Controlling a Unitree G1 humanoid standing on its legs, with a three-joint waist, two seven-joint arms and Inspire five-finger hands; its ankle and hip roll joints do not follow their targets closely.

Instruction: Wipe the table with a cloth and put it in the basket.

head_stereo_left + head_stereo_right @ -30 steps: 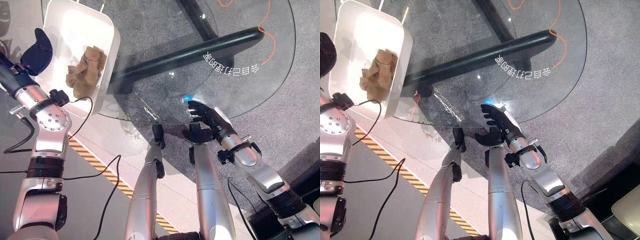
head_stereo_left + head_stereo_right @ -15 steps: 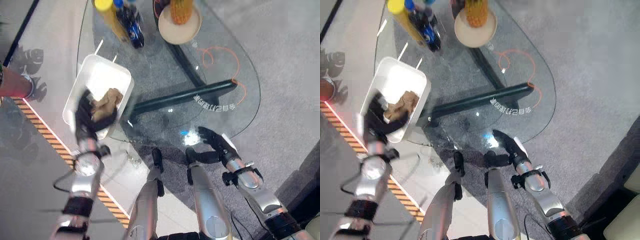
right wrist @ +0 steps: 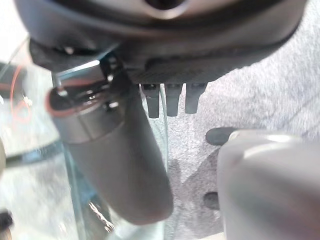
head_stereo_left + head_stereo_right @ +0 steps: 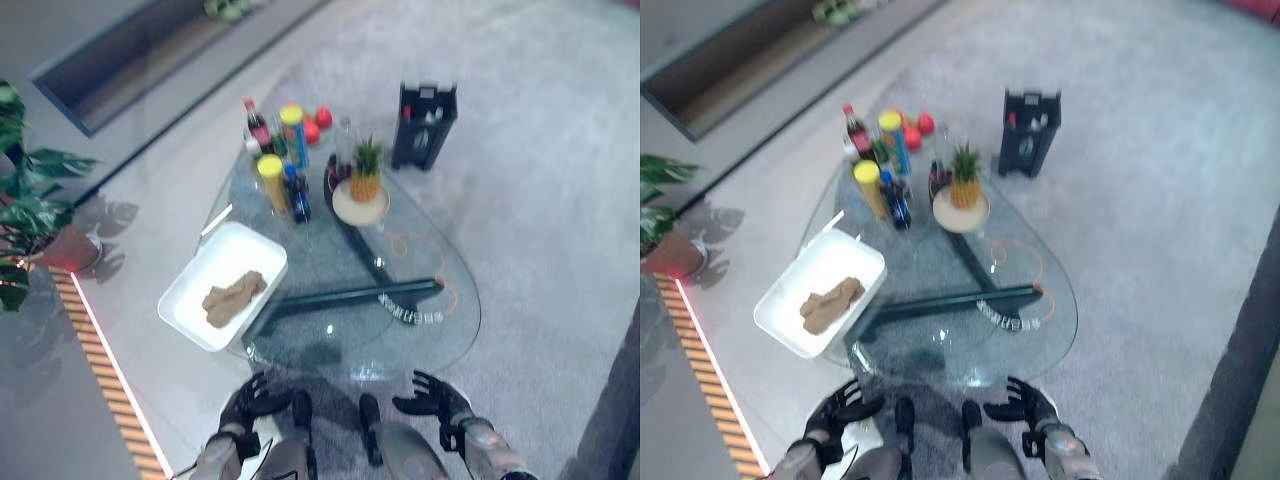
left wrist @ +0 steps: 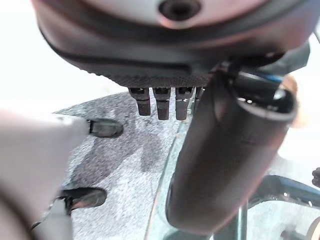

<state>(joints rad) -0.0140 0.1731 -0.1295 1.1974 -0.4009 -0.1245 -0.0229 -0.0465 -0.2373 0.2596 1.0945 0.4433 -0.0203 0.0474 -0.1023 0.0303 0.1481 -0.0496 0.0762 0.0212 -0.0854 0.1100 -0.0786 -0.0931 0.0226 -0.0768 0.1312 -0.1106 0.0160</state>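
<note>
Underfoot, grey carpet (image 4: 560, 150) spreads across the room ahead of both hands, meeting a pale floor (image 4: 150, 190) with an orange-striped strip (image 4: 105, 380) out beyond the left hand (image 4: 250, 398), where a potted plant (image 4: 25, 200) stands. Just ahead of the hands sits the glass table (image 4: 440, 300), oval, with a dark bar (image 4: 350, 297) showing through its top. On its edge forward of the left hand rests the white basket (image 4: 195, 275), and the brown cloth (image 4: 233, 296) lies inside it. Farther off stand bottles (image 4: 280, 170) and a small pineapple on a plate (image 4: 360, 200), with a black carrier (image 4: 425, 125) on the carpet beyond. The right hand (image 4: 435, 395) and the left hang low at the near rim, fingers relaxed, holding nothing.
</note>
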